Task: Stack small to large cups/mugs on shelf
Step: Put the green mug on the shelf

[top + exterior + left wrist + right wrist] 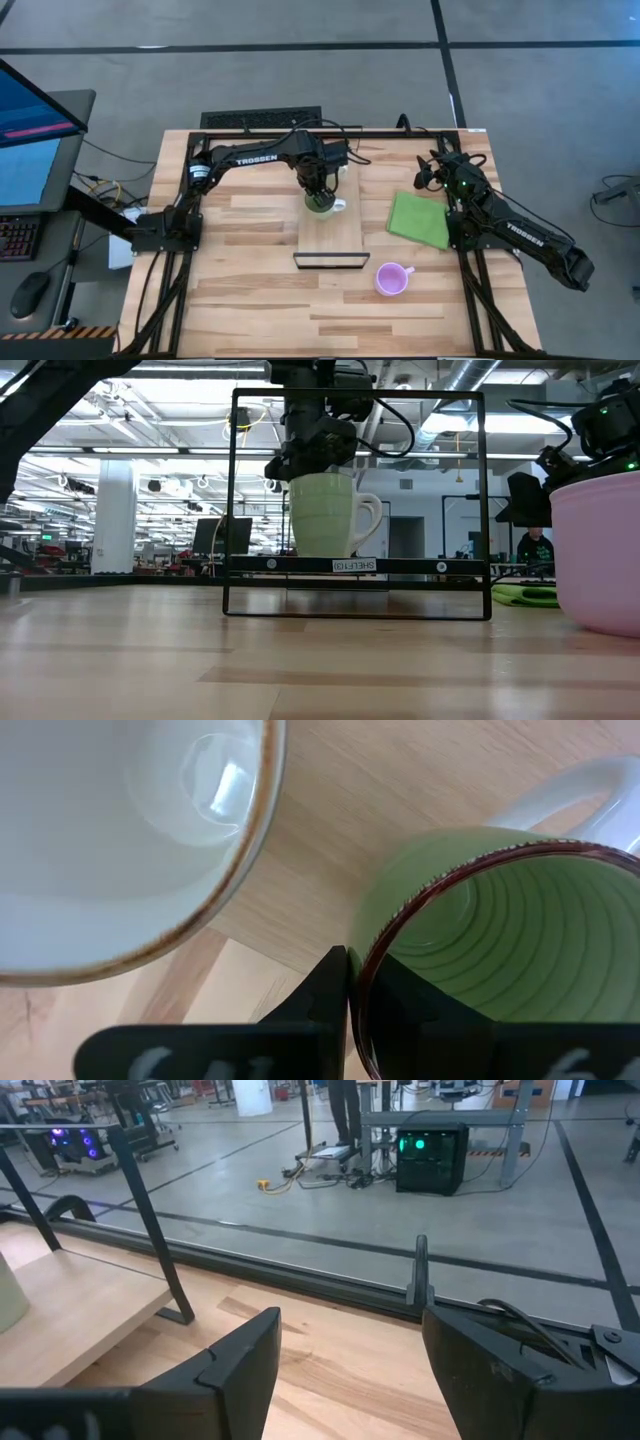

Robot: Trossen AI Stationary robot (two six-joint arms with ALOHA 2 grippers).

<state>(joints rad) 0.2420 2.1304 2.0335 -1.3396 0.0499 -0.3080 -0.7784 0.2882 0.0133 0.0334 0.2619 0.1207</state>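
Observation:
A green mug (320,203) with a dark rim and a pale handle stands on the light wood shelf (330,235). It also shows in the low view (320,515). My left gripper (318,190) is above it, shut on its rim. A white mug (120,830) stands close beside the green one on the shelf; it shows best in the left wrist view. A light purple mug (392,279) stands upright on the tabletop near the shelf's dark-lipped end. My right gripper (350,1370) is open and empty at the table's far right. My left gripper holds the green mug by its rim (362,970), on the side away from the handle. One finger is inside the mug and the other finger (325,995) is outside. The fingers come from above, pointing down. The mug is upright, its base at the shelf board (320,557).
A flat green cloth (420,220) lies on the table right of the shelf. The shelf sits in a thin dark metal frame (484,510) with upright posts. My right arm (520,235) lies along the table's right edge.

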